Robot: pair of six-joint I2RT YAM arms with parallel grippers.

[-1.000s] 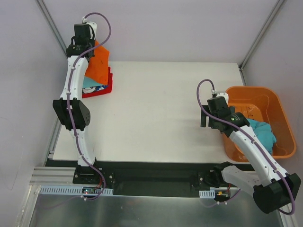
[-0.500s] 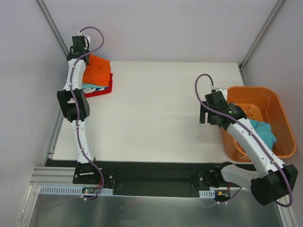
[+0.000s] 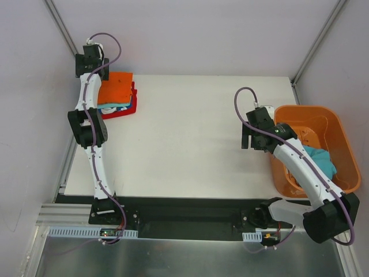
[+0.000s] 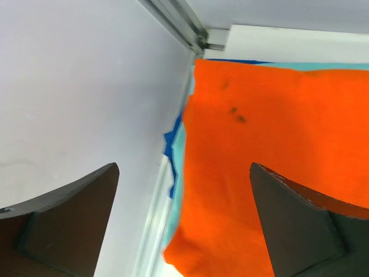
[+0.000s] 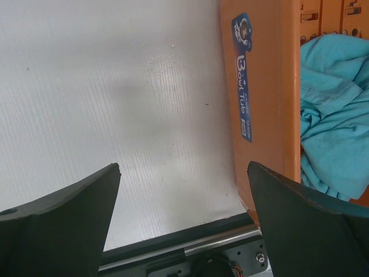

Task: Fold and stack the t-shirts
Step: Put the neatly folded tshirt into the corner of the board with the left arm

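At the table's far left lies a stack of folded t-shirts: a bright orange one (image 3: 117, 85) on top, a teal one (image 3: 113, 105) under it and a red one (image 3: 124, 109) at the bottom. My left gripper (image 3: 86, 62) hovers over the stack's back-left corner. In the left wrist view it (image 4: 183, 167) is open and empty above the left edge of the orange shirt (image 4: 277, 173), with teal (image 4: 182, 151) and blue (image 4: 170, 140) edges peeking out. My right gripper (image 3: 248, 138) (image 5: 183, 164) is open over bare table beside the basket. A crumpled teal t-shirt (image 3: 320, 161) (image 5: 331, 115) lies in that basket.
The rigid orange plastic basket (image 3: 341, 134) (image 5: 259, 86) stands at the table's right edge. Grey walls and an aluminium corner post (image 4: 179, 23) close in right behind the stack. The table's black front rail (image 5: 173, 248) shows below my right gripper.
My left gripper has opened and let go of the orange t-shirt, which now lies flat on the stack. The left arm drew back toward the far-left corner. The right arm shifted slightly left.
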